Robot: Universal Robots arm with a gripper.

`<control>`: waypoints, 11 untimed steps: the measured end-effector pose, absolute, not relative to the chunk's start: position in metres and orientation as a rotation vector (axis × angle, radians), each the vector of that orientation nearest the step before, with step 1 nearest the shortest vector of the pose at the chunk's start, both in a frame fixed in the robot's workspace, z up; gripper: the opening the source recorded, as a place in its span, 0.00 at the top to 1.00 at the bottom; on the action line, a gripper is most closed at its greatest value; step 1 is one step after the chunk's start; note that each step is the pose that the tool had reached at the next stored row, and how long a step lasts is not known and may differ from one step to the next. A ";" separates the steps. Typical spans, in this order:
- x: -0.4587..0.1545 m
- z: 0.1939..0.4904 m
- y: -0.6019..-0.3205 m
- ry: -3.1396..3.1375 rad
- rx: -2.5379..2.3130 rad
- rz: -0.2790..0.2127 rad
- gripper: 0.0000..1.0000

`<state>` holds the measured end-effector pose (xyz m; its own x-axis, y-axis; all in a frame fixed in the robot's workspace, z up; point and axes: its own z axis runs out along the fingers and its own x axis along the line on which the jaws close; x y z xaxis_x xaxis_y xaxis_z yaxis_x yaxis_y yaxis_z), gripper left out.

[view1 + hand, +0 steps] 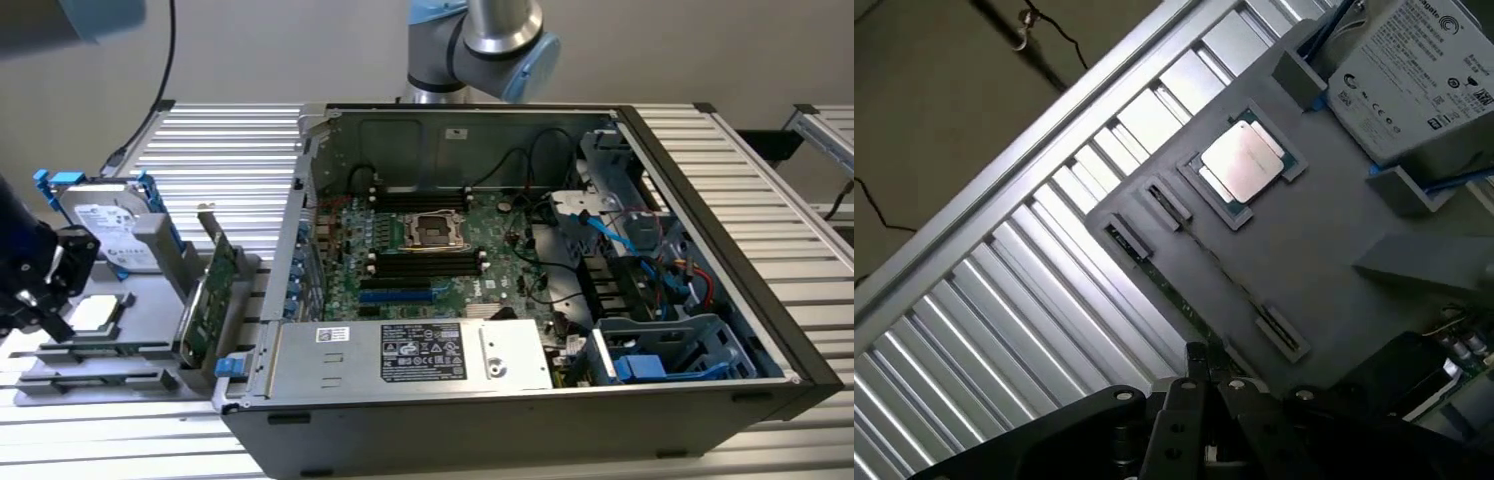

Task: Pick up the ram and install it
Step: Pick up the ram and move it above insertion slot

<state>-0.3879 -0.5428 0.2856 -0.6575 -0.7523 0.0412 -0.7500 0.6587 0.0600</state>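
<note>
The ram [1172, 293] shows as a thin green edge standing in a slot of the grey holder tray [1304, 250], running between two grey end holders. My gripper [1212, 388] hangs right over the end of the stick nearest the wrist camera. In the exterior view the gripper [54, 322] is low over the tray [147, 300] at the exterior view's left, outside the open computer case [534, 400]. The motherboard [414, 250] lies inside the case with long black memory slots [427, 263] below the processor socket.
On the tray lie a silver processor chip [1242, 160], a hard drive [1414, 70] and an upright green expansion card [200, 310]. The case wall [287, 260] stands between tray and motherboard. Cables and a drive cage [667, 350] crowd the case's right side.
</note>
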 end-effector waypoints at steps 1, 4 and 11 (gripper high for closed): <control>-0.388 0.285 -0.543 -2.793 1.296 -0.057 0.89; -0.388 0.283 -0.543 -2.757 1.372 -0.052 0.89; -0.388 0.279 -0.543 -2.684 1.557 -0.025 0.89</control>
